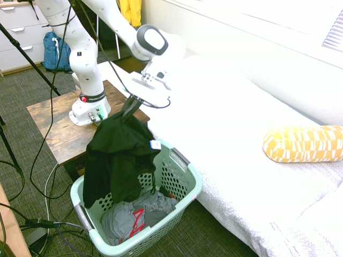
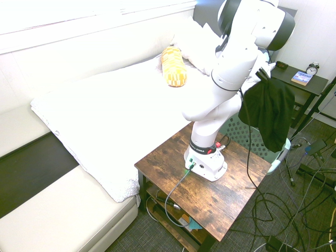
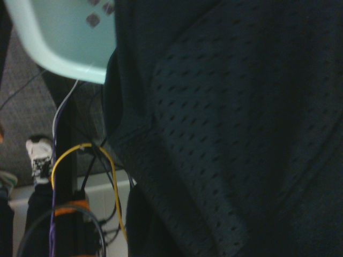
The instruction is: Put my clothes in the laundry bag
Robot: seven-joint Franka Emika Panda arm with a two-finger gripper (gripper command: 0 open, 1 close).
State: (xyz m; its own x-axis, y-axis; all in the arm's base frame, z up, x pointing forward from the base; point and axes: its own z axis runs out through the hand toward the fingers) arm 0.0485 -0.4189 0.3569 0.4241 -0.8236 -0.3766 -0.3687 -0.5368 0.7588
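Grey clothes [image 1: 140, 214] inside laundry basket [image 1: 187, 199]; bed [image 1: 220, 123] alongside

The bed [image 1: 214, 123] bears a yellow-and-white patterned cushion [image 1: 303, 144]; the laundry basket [image 1: 188, 190] stands on the dark carpeted floor [image 1: 225, 233], just beside the bed, with a blue backpack [image 1: 56, 52] farther off.

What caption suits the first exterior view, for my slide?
Black fabric garment hanging above a mint-green perforated plastic laundry basket.
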